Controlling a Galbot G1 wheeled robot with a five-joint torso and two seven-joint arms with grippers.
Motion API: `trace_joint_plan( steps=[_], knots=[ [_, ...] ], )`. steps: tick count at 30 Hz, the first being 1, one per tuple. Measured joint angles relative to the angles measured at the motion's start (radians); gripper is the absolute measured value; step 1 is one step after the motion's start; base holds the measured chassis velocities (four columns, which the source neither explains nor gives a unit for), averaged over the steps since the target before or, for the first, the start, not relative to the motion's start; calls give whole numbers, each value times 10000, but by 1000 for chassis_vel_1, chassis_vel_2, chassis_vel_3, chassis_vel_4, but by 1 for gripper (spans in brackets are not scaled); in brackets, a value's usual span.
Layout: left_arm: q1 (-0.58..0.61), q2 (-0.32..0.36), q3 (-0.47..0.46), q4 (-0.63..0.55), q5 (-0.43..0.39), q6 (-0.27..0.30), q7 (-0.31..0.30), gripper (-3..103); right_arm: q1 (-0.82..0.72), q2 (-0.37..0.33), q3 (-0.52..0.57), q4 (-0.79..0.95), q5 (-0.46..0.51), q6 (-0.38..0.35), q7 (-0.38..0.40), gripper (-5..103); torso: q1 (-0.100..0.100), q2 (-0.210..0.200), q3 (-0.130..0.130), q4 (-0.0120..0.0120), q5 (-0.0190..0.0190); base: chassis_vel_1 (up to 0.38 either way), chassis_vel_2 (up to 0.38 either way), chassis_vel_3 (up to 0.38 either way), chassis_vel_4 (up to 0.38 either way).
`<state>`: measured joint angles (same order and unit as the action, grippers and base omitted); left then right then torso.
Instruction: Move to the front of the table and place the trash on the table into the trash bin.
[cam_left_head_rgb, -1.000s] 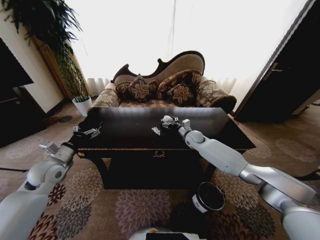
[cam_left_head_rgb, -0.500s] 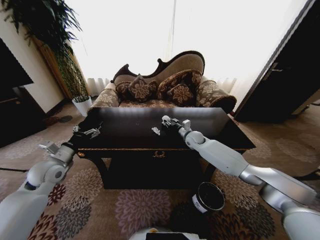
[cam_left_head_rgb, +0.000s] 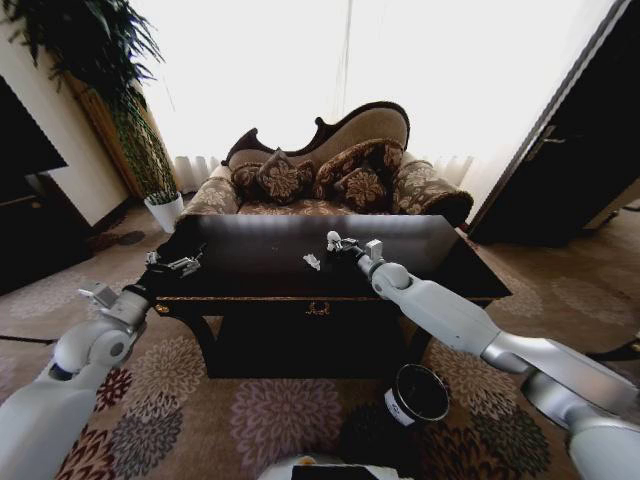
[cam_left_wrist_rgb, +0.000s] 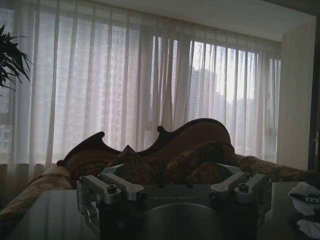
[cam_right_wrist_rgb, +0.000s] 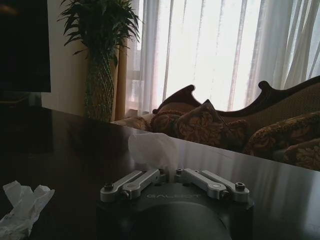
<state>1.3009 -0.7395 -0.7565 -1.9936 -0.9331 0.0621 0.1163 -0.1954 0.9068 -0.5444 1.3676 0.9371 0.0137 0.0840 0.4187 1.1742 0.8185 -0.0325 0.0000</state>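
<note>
Here the right gripper (cam_left_head_rgb: 335, 243), over the far middle of the table (cam_left_head_rgb: 260, 270), pinches 1 white paper wad (cam_right_wrist_rgb: 152, 150). Light and soft, it should crush easily; grip its bulk. Another wad (cam_left_head_rgb: 312, 261) lies just left. The left gripper (cam_left_head_rgb: 185, 266) hangs open at the near-left edge.

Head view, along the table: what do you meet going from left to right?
left gripper at the table's left edge → small paper wad → right gripper, shut on a white wad → bare right corner.

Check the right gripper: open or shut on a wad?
Shut on a paper wad: the right gripper has its linkage arms drawn together, with white paper bulging between them above the table.
</note>
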Motion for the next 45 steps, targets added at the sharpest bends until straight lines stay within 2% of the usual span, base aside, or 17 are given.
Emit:
trace_joint_plan(
  steps=[10, 14, 15, 20, 21, 24, 25, 26, 29, 31, 32, 35, 45],
  knots=[
    [0, 0, 0, -1, 0, 0, 0, 100, -1085, -714, 1267, 1069, 117, -135, 200, 1, 0, 0, -1, 2, 1, 0, 0, 0, 0],
    [0, 0, 0, -1, 0, 0, 2, 100, -2481, -1242, 2500, 2009, 87, -236, 321, 1, 0, 0, -1, -1, 4, 0, 0, 0, 0],
    [0, 0, 0, -1, 0, 0, 2, 100, -2481, -1242, 2500, 2009, 87, -236, 321, 1, 0, 0, -1, -1, 4, 0, 0, 0, 0],
    [0, 0, 0, 0, 0, 0, -1, 100, -4408, -2089, 4709, 3822, -2, -450, 489, 1, -1, 1, -2, 0, -2, 0, 0, 0, 0],
    [0, 0, 0, 0, 0, 0, -1, 100, -4408, -2089, 4709, 3822, -2, -450, 489, 1, -1, 1, -2, 0, -2, 0, 0, 0, 0],
    [0, 0, 0, 0, 0, 0, -2, 100, -5586, -2392, 6049, 4439, -98, -442, 473, 1, 0, 1, -2, 2, -2, 0, 0, 0, 0],
    [0, 0, 0, 0, 0, 0, -4, 100, -6379, -2491, 6793, 4690, -132, -428, 443, 1, 0, 1, -1, 1, 0, 0, 0, 0, 0],
    [0, 0, 0, 0, 0, 0, -4, 100, -6379, -2491, 6793, 4690, -132, -428, 443, 1, 0, 1, -1, 1, 0, 0, 0, 0, 0],
    [0, 0, 0, 0, 0, -1, -1, 100, -7605, -2579, 7992, 5099, -231, -325, 357, 1, -1, 1, -2, -5, 1, 0, 0, 0, 0],
    [0, 0, 1, 0, 0, -1, 0, 100, -8421, -2537, 8780, 5323, -383, -198, 309, 1, -1, 1, -2, -2, -1, 0, 0, 0, 0],
    [0, 0, 1, 0, 0, -1, 0, 100, -8421, -2537, 8780, 5323, -383, -198, 309, 1, -1, 1, -2, -2, -1, 0, 0, 0, 0],
    [0, 0, 1, 0, 0, 0, 1, 100, -9914, -1947, 10130, 5823, -742, -50, 238, 1, -1, 1, -2, -2, 1, 0, 0, 0, 0],
    [0, 0, 0, 0, 0, 0, 0, 100, -11597, -615, 11725, 6411, -1377, 148, 190, 1, -1, 1, 0, 1, 0, 0, 0, 0, 0]
  ],
)
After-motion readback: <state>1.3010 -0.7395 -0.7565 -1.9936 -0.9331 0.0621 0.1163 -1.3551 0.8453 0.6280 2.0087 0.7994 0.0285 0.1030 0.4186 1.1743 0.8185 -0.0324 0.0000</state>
